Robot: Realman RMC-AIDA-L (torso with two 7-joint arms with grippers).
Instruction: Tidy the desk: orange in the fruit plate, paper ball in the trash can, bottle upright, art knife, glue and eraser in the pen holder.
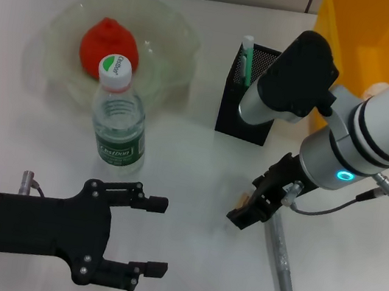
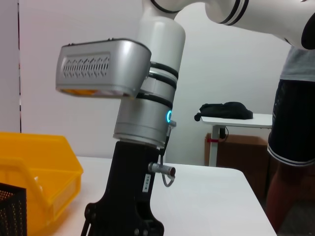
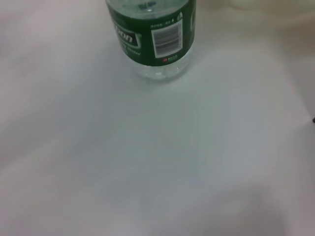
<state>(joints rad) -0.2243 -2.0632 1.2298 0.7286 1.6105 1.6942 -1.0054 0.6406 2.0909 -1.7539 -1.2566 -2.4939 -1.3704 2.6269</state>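
While the black left gripper (image 1: 157, 235) is held low over the white desk (image 1: 182, 263) with its two fingers spread wide and nothing between them, the black right gripper (image 1: 249, 208) is lowered near the middle of the desk – whether its fingers are open or closed cannot be told, and a small pale object seen at its tip cannot be identified. A grey metal art knife (image 1: 280, 257) is seen lying flat on the desk just beside that gripper. A clear plastic bottle with a green label (image 1: 118, 121) is stood upright in front of the translucent glass fruit plate (image 1: 176, 30), in which the orange-red fruit (image 1: 103, 44) is held. A black mesh pen holder (image 1: 251, 99) – with a green-and-white stick (image 1: 246, 61) upright in it – is placed beside a yellow plastic bin (image 1: 370, 33).
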